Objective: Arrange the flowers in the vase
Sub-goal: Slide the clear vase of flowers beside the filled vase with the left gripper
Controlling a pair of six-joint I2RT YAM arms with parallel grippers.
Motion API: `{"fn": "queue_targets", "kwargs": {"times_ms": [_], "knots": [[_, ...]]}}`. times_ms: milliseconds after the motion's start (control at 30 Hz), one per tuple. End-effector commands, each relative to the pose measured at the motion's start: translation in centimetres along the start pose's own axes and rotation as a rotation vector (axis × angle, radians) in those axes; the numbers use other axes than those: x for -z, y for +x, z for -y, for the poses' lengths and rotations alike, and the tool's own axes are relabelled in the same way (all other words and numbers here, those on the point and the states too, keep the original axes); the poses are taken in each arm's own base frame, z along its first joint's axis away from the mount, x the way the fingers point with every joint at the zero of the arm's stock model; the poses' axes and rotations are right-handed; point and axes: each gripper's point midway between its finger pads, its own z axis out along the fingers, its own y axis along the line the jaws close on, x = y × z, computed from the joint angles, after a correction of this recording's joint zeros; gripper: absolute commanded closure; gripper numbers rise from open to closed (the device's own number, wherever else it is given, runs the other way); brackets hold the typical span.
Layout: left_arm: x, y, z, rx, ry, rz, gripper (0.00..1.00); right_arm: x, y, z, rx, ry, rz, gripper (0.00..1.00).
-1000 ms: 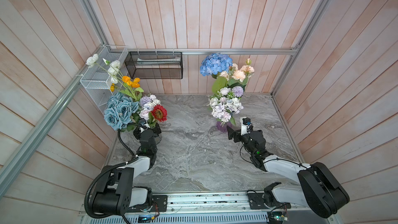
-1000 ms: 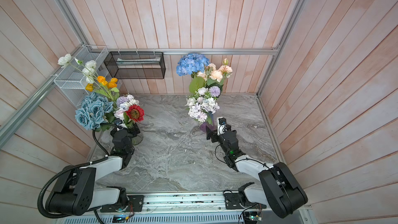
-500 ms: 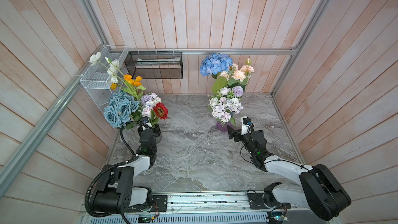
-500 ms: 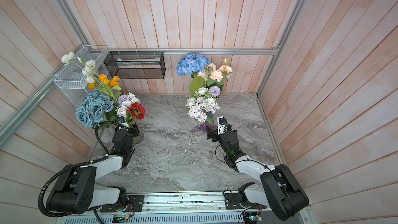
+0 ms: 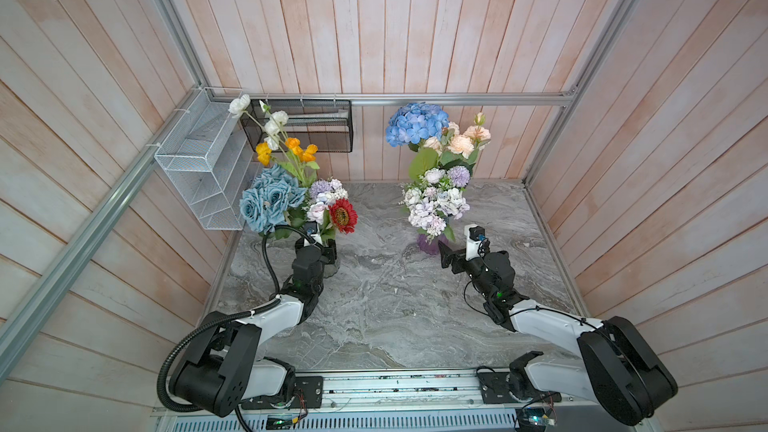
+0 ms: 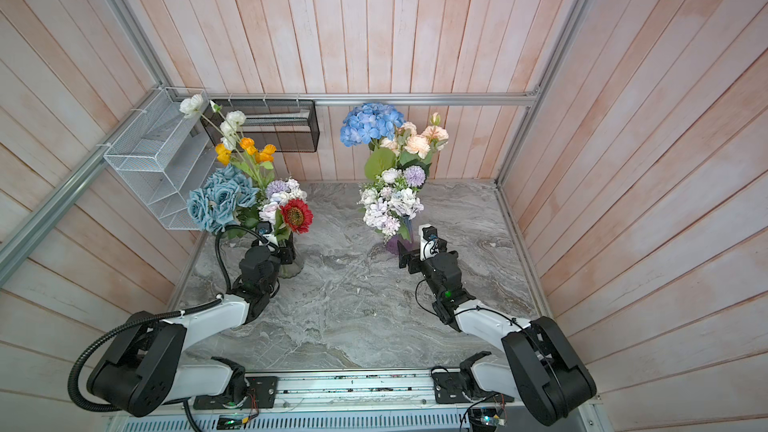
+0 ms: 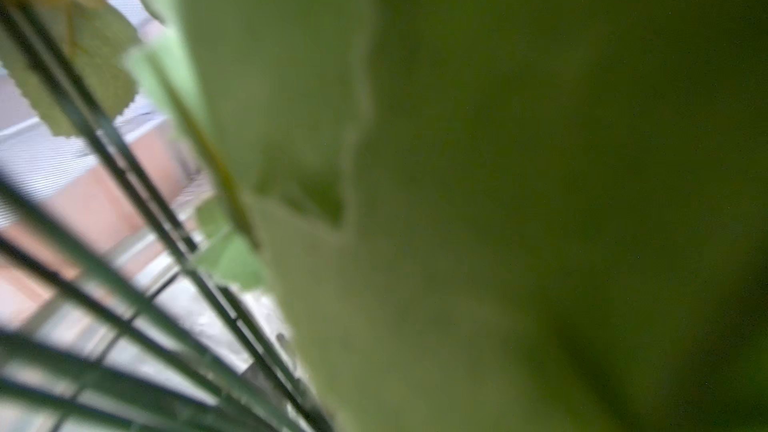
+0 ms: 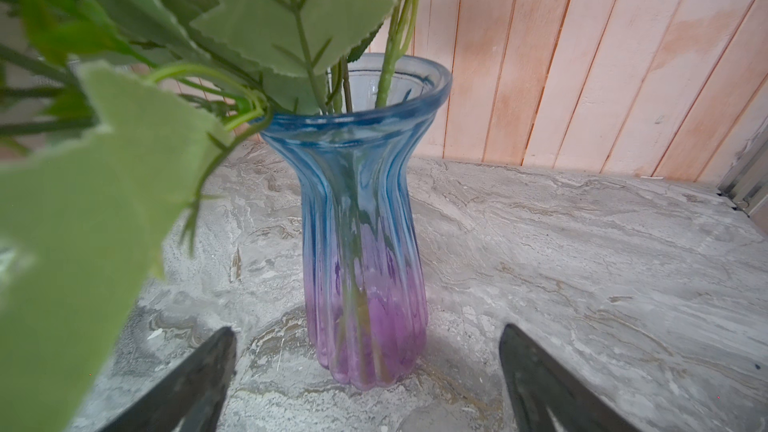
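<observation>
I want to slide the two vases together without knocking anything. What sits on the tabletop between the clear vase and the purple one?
Nothing. In both top views the marble tabletop is bare between the clear vase and the purple vase.

The light was bright and even and came from above; I saw no glare on the wooden walls (image 5: 415,14). On the marble table (image 5: 395,305) the shadows were soft, strongest under the left arm (image 5: 286,313) at 7 o'clock and the right arm (image 5: 540,322) at 5 o'clock in both top views. These views were sharp, but the wall boards fanned outward near the edges. The left wrist view was almost filled by a blurred, dark green leaf (image 7: 498,201); only some thin stems (image 7: 137,184) were half in focus. In the right wrist view the vase (image 8: 361,222) was sharp, the near leaves (image 8: 83,222) soft, the fingertips (image 8: 191,388) a little blurred.
</observation>
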Motion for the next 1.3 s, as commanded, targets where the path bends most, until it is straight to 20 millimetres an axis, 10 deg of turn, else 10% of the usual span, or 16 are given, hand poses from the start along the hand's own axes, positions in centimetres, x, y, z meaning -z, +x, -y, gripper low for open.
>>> {"fn": "queue_targets", "kwargs": {"times_ms": [0,633,933,1267], "knots": [[-0.4,-6.0,2.1,0.084,0.022,0.186,0.49,0.0,-0.6,0.1,0.005,0.007,0.024,0.02],[-5.5,-4.1,15.5,0.068,0.224,0.208,0.42,3.9,-1.1,4.2,0.011,0.192,0.067,0.02],[-5.2,-3.0,15.5,0.045,0.202,0.185,0.0,4.8,-1.3,6.3,-0.031,0.25,0.1,0.02],[-2.9,-2.4,13.5,0.034,0.183,0.123,0.0,4.9,-0.6,11.4,-0.143,0.413,0.059,0.02]]}}
